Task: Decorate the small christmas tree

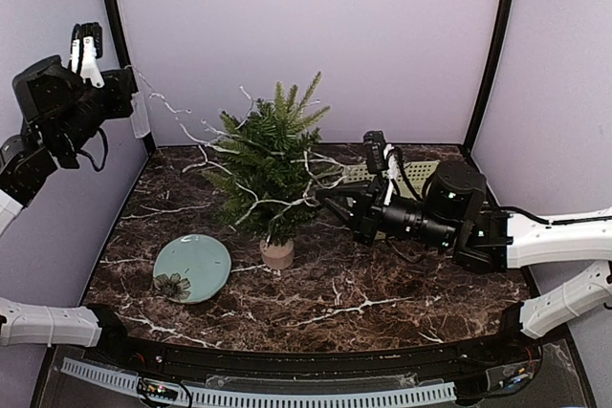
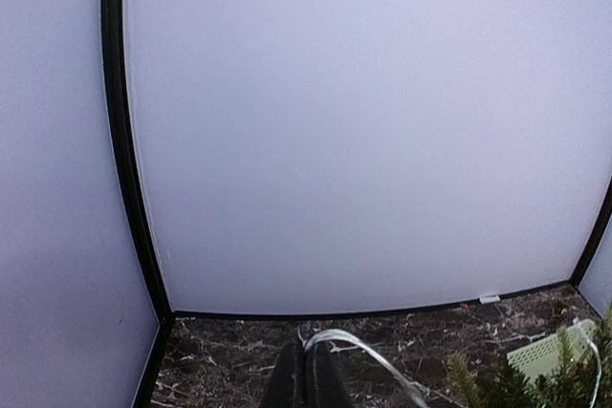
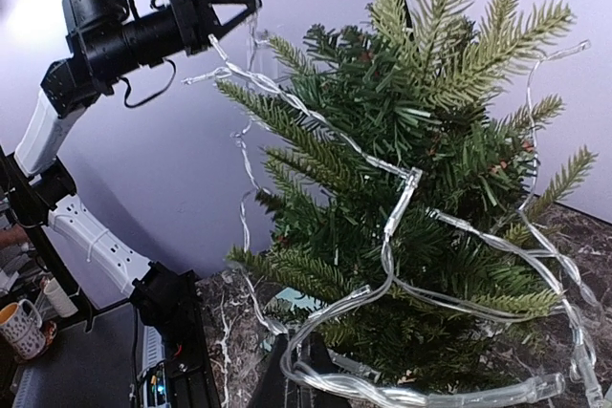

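Near the front of the dark marbled table (image 1: 382, 284), a round pale-green plate (image 1: 206, 255) carries a small dark flower-shaped piece (image 1: 172, 284). Just beside it, the small christmas tree (image 1: 273, 160) stands upright in its round beige-pink pot (image 1: 277, 253), with a clear string of lights (image 1: 206, 136) draped over its branches. The right gripper (image 1: 327, 200) is clamped on the string at the tree's right side. The left gripper (image 3: 251, 3), raised high at far left, pinches the string's other end. To the right of the tree, toward the back, sits a pale green perforated basket (image 1: 359, 174), its contents hidden.
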`<state>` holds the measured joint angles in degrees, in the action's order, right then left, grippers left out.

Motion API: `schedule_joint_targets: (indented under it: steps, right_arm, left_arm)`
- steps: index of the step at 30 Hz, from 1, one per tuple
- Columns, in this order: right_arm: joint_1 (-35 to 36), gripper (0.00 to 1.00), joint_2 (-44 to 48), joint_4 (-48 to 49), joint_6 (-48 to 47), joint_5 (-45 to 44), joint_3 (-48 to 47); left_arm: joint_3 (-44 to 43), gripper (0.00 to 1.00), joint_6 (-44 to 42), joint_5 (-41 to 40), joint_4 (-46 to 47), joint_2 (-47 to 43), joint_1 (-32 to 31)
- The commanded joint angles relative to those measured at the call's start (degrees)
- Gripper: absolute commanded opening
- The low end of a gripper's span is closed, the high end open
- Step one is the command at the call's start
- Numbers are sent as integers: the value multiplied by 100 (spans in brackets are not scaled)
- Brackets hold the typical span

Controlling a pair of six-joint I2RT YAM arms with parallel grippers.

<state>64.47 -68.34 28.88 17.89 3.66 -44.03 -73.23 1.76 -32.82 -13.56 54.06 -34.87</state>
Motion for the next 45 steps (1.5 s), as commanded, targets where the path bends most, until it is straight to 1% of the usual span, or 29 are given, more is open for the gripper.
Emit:
schedule_joint_targets:
  steps: [1,6,9,12,17,21,25,34,39,42,44,45]
  right_arm:
    - [69,0,-175,232,13,79,-44]
    - [75,0,-210,309,87,-43,153]
    - [90,0,-262,332,118,113,173]
    - [133,0,-260,337,49,256,207]
    - [209,0,-236,292,-35,410,246]
    - [289,0,-327,241,-86,595,210]
    - [417,0,-474,148,-195,643,92]
    - [734,0,-805,-181,-420,702,-410]
    - [777,0,-1091,-230,-444,689,-658]
    - [778,0,-1322,-290,-416,524,-813]
    - [776,0,-1453,-363,-412,487,-913]
    - [778,0,-1503,-388,-413,477,-961]
  left_arm:
    - [-603,0,-217,-224,16,78,113]
    - [-926,0,-543,-677,247,199,173]
    - [-1217,0,-967,-1072,434,347,211]
    - [-1437,0,-1195,-1231,542,462,234]
    - [-1396,0,-1606,-1632,869,270,238]
    - [-1430,0,-2139,-1967,1245,162,237]
    - [-1599,0,-2451,-2094,1331,253,235]
    - [-1618,0,-3348,-2469,2120,284,236]
    - [-1881,0,-3809,-2461,2364,584,235]
    - [-2169,0,-3954,-2447,2339,864,252]
    - [-2335,0,-3856,-2361,2167,1048,276]
    - [-2439,0,-3665,-2249,1952,1151,305]
